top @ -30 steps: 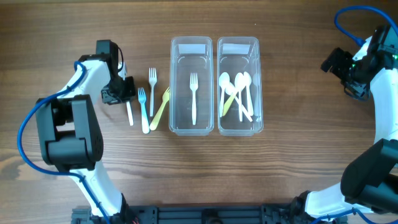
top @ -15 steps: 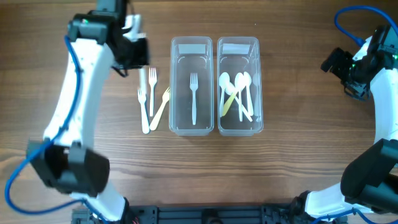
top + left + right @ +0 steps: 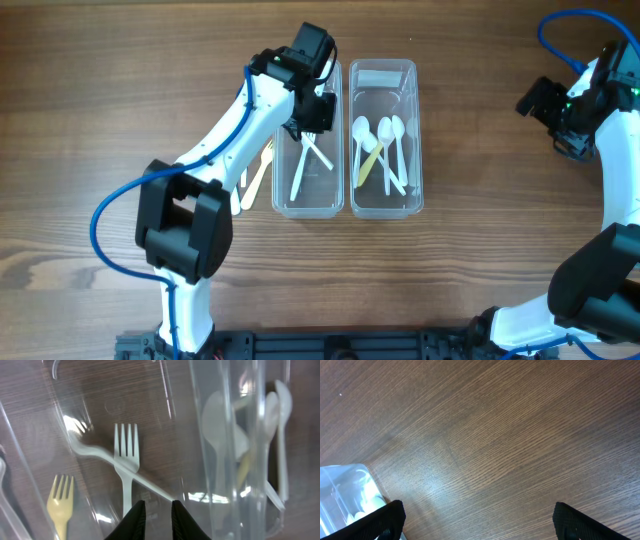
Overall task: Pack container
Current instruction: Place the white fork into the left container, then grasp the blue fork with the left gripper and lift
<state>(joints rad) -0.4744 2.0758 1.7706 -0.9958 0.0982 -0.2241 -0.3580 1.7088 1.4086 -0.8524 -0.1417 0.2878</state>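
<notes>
Two clear containers stand side by side. The left container (image 3: 278,140) holds two white forks (image 3: 300,170) lying crossed; in the left wrist view they show as an upright fork (image 3: 126,452) and a slanted one (image 3: 95,452). The right container (image 3: 417,140) holds several white spoons (image 3: 388,132) and a yellow one (image 3: 368,165). My left gripper (image 3: 312,112) hovers over the left container's far half, fingers (image 3: 159,516) slightly apart with nothing between them. My right gripper (image 3: 535,100) is wide open and empty (image 3: 479,527), far right of the containers.
A yellow fork (image 3: 258,178) lies on the wooden table just left of the left container and also shows in the left wrist view (image 3: 60,502). Other forks beside it are mostly hidden under the left arm. The right container's corner (image 3: 345,492) shows in the right wrist view.
My left arm swung right from the loose forks to over the left container. A second white fork now lies in that container, across the first. The right arm has not moved.
</notes>
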